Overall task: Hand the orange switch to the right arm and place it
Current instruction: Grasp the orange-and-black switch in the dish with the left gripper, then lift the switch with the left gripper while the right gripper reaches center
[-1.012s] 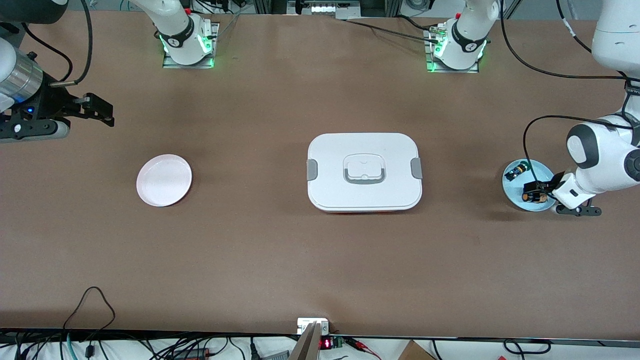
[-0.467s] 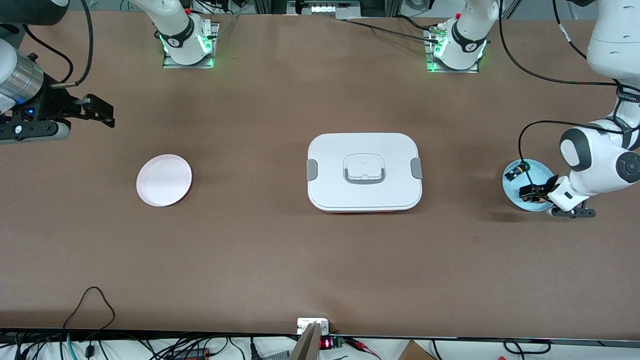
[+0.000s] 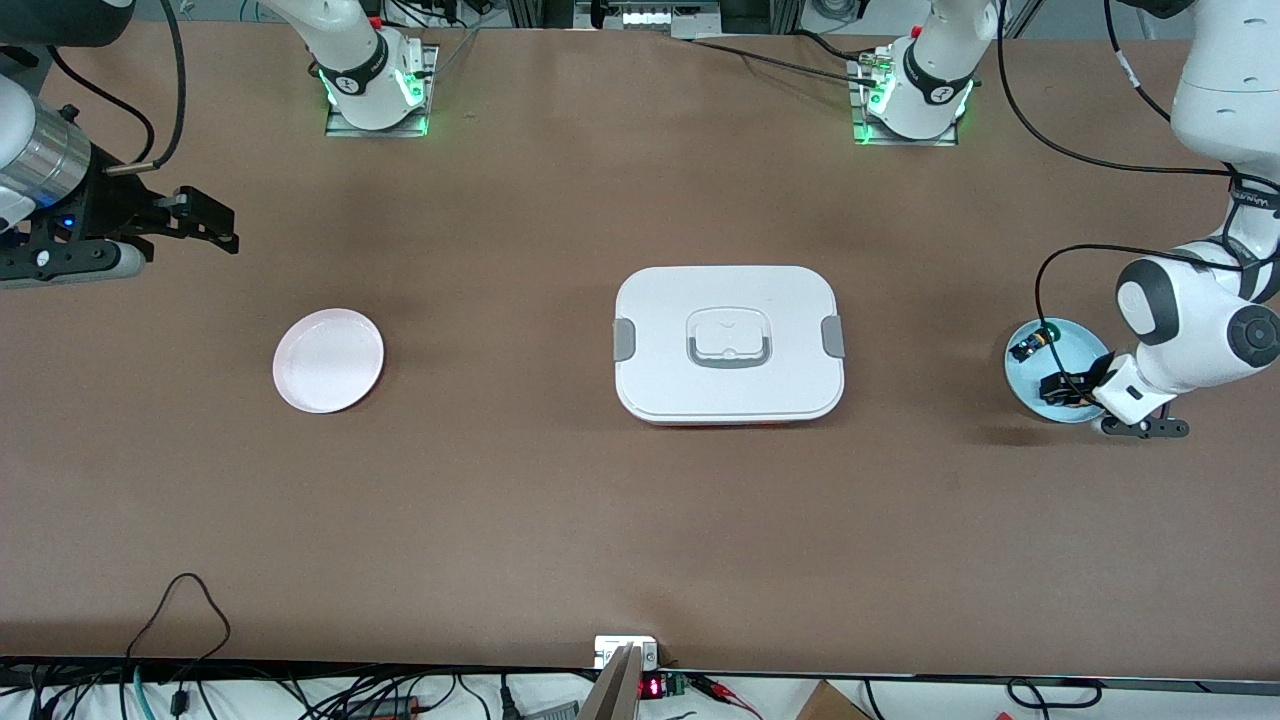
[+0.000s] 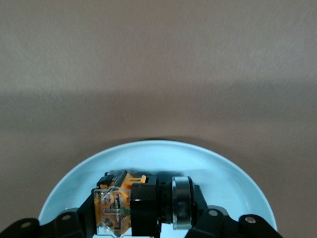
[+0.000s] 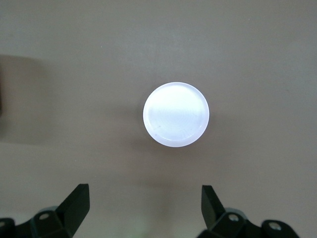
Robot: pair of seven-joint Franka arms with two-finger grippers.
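Observation:
The orange switch, black-bodied with an orange end, lies on its side in a light blue plate at the left arm's end of the table. My left gripper is down in that plate, shut on the orange switch. A similar switch with a green cap lies in the same plate, farther from the front camera. My right gripper hangs open and empty over the table at the right arm's end, where that arm waits.
A pale pink plate lies on the table near the right gripper. A white lidded box with grey clasps stands in the middle of the table. Cables run along the table's front edge.
The left gripper's fingers have shut on the orange switch in the blue plate, and its wrist has shifted slightly. The right gripper has barely drifted.

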